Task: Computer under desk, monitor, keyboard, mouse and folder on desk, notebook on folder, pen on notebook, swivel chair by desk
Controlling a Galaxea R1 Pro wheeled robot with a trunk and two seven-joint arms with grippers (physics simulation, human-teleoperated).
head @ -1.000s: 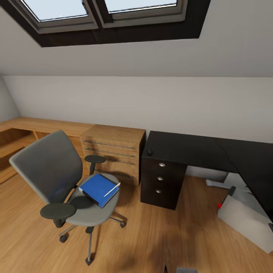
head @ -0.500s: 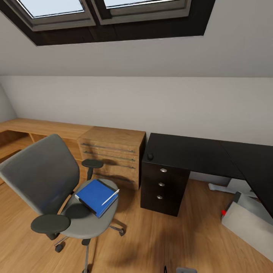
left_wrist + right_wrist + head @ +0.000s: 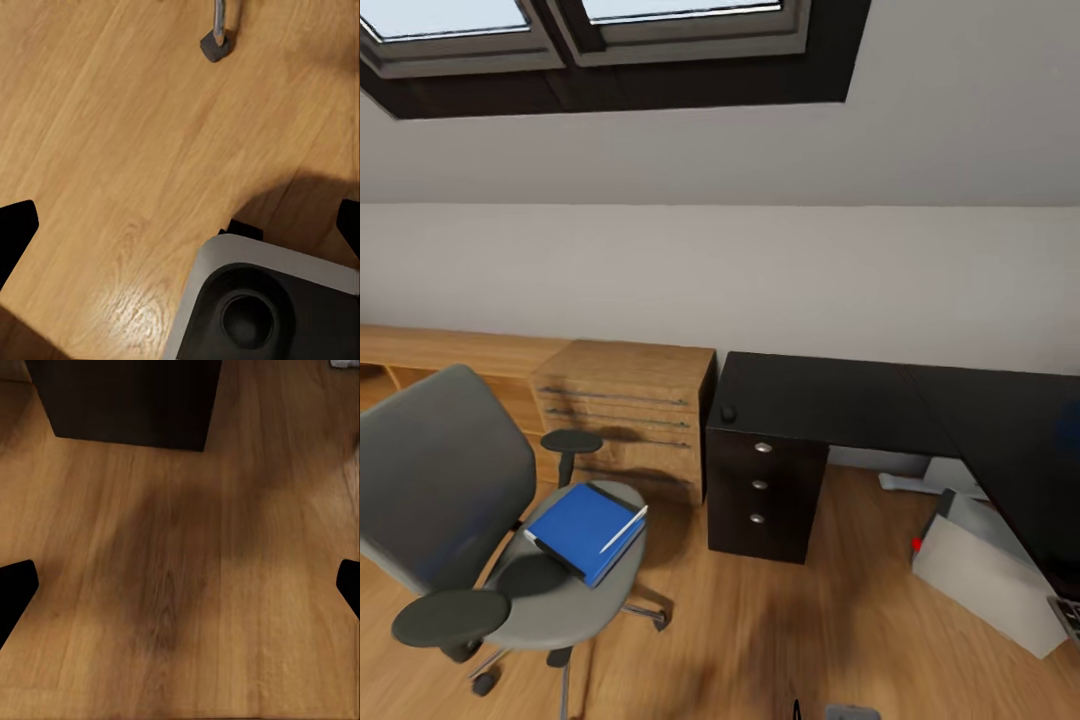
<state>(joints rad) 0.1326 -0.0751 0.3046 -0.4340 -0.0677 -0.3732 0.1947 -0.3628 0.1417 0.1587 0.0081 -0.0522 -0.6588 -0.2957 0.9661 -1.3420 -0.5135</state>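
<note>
Head view, swivel chair (image 3: 480,540) well apart from desk (image 3: 860,400), wood floor (image 3: 780,630) between

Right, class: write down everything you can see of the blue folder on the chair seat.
The folder is a flat, bright blue rectangle with white page edges along its near side. It lies closed and flat on the grey seat of the chair, turned at an angle, between the two round black armrests. A slim white pen rests on its cover near the right edge.

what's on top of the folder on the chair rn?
A white pen lies on the blue folder, near one edge, on the chair seat. No notebook visible; whatever is under the folder is hidden.
</note>
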